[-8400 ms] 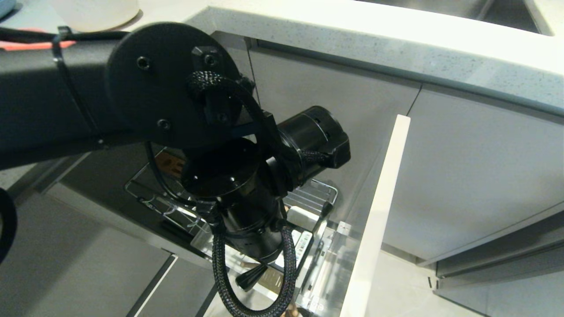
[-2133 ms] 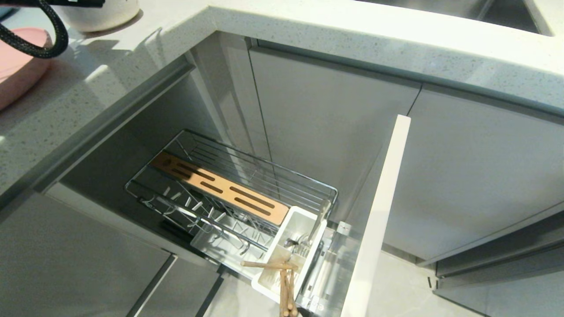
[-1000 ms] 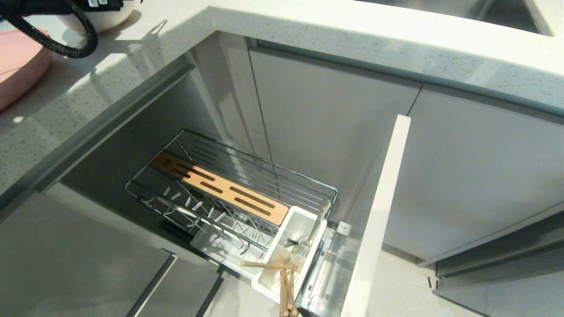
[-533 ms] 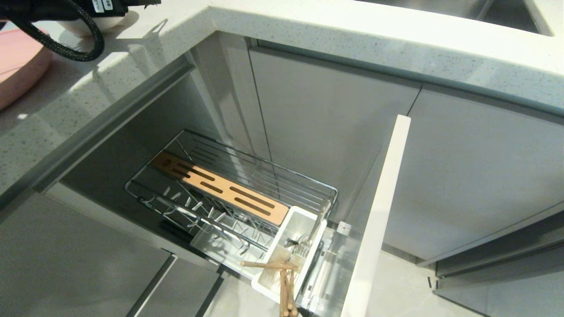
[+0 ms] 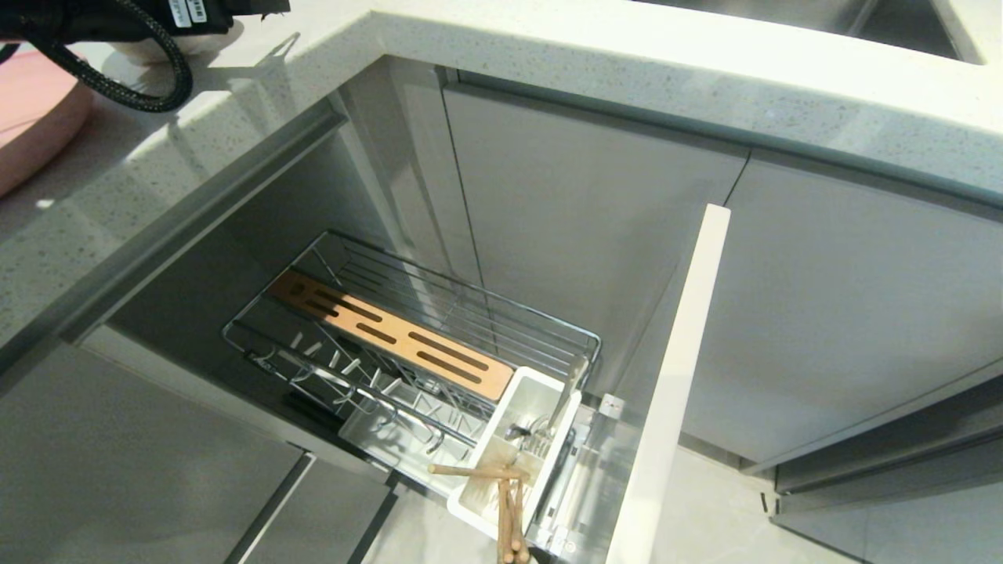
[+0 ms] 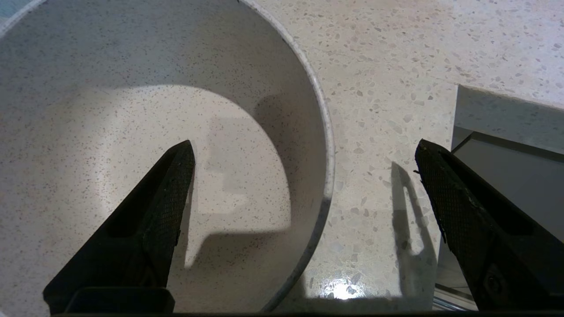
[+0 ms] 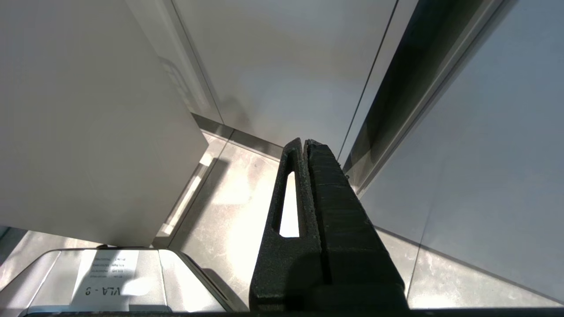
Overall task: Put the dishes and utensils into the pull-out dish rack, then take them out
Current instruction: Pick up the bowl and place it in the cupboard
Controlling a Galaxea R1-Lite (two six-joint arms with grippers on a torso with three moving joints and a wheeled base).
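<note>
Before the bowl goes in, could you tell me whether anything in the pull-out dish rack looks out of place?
Yes: the chopsticks are not standing in the white cutlery tub. One lies crosswise over its rim and the others jut out past its front edge. The spoon leans upright at the tub's far end.

Bowl [image 6: 145, 110], pink plate [image 5: 31, 117] on countertop [image 5: 627, 55]

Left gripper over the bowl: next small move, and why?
Probably lower the left gripper and close on the bowl rim. Its jaws stand wide open astride the rim, one finger over the inside, the other over the countertop, nothing held. The chopsticks and spoon already sit in the cutlery tub.
</note>
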